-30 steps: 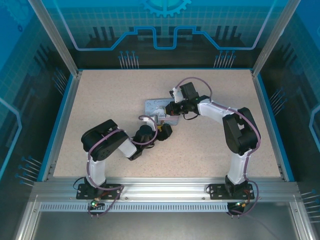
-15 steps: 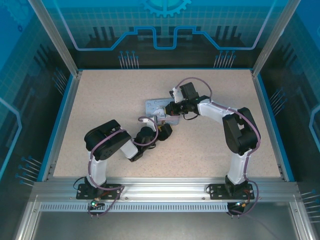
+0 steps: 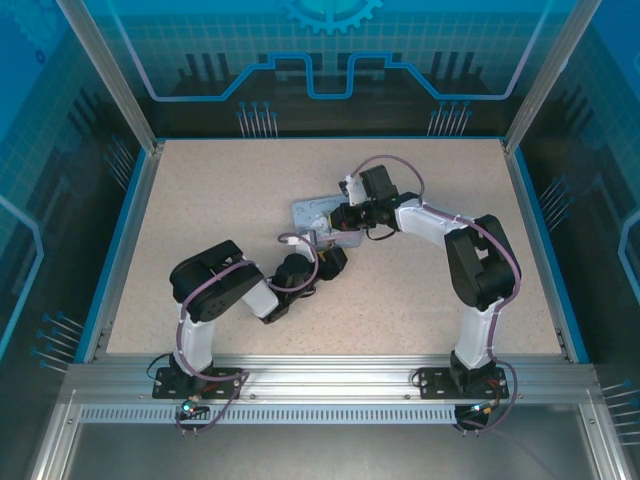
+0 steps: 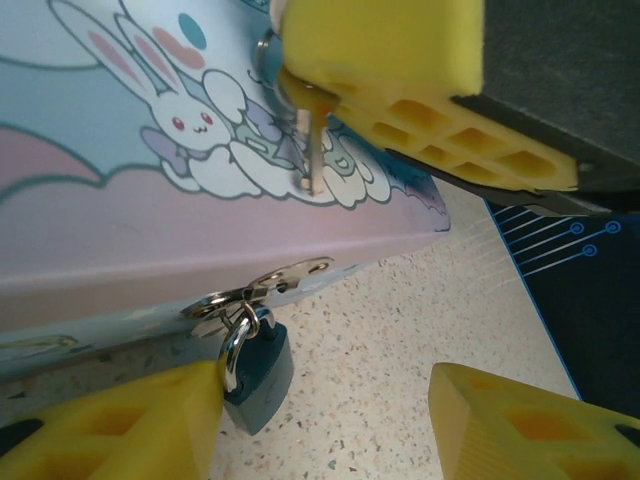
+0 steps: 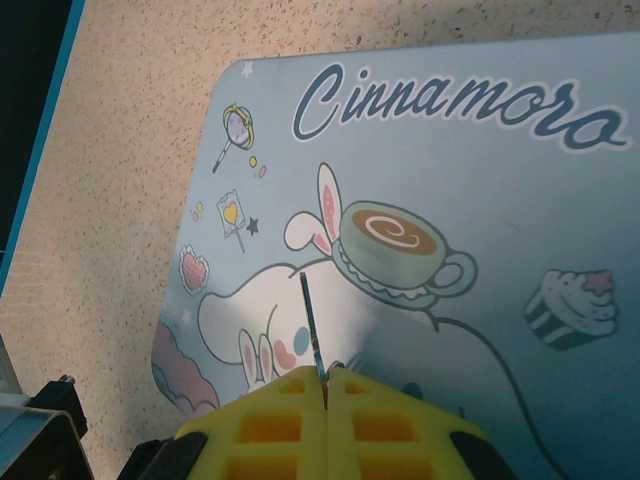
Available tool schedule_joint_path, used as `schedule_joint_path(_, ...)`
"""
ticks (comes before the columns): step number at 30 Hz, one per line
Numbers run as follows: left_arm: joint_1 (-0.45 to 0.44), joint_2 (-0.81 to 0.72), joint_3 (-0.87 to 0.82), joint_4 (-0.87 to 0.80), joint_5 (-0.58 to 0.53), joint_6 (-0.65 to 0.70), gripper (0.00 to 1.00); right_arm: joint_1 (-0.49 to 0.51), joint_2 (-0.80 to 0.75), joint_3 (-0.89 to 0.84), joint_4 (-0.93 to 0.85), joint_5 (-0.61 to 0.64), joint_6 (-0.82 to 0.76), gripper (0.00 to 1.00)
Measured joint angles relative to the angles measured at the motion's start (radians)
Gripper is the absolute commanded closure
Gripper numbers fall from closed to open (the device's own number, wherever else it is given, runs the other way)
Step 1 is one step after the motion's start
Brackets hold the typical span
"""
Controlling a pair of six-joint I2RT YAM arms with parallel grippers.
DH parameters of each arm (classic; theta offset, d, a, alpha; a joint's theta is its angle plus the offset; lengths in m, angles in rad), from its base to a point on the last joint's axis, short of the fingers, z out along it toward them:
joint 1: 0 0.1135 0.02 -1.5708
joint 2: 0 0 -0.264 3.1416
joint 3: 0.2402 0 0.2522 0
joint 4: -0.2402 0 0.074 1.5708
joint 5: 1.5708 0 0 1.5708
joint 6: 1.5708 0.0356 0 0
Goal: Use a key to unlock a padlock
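Over tin (image 5: pixel 480 200), key (image 5: pixel 310 320) in right tool (image 5: pixel 325 380)

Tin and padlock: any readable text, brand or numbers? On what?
"Cinnamoro": dark blue script on the lid of the pale blue cartoon tin, right wrist view; the word runs off the frame's right edge.
Top external view: the lid's lettering is too small to read.
padlock, left wrist view: no legible marking on its dark body.

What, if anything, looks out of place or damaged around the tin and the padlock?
Nothing stands out. The padlock hangs intact from the hasp of the tin, between the fingers of the open left gripper. The right gripper is shut on the key, with its blade sticking out above the lid. No spill or damage is visible.
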Motion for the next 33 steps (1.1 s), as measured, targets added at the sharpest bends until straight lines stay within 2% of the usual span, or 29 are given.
schedule_joint_path(10, -0.003, -0.004, 0.038, -0.125, -0.033, -0.053, 0.6, 0.0, 0.0, 0.0, 0.0, 0.0, 0.007, 1.0)
schedule_joint_path(15, -0.004, -0.008, 0.054, -0.201, -0.055, -0.058, 0.77, 0.0, 0.0, 0.0, 0.0, -0.002, 0.008, 1.0)
schedule_joint_path(21, -0.007, -0.008, 0.061, -0.227, -0.076, -0.048, 0.91, 0.0, 0.0, -0.001, 0.0, -0.008, 0.01, 1.0)
schedule_joint_path(24, -0.007, -0.008, 0.061, -0.227, -0.08, -0.045, 0.88, 0.0, 0.0, -0.002, 0.0, -0.015, 0.011, 1.0)
schedule_joint_path(33, -0.016, -0.103, 0.034, -0.282, -0.121, 0.011, 0.45, 0.0, 0.0, -0.003, 0.001, -0.018, 0.011, 1.0)
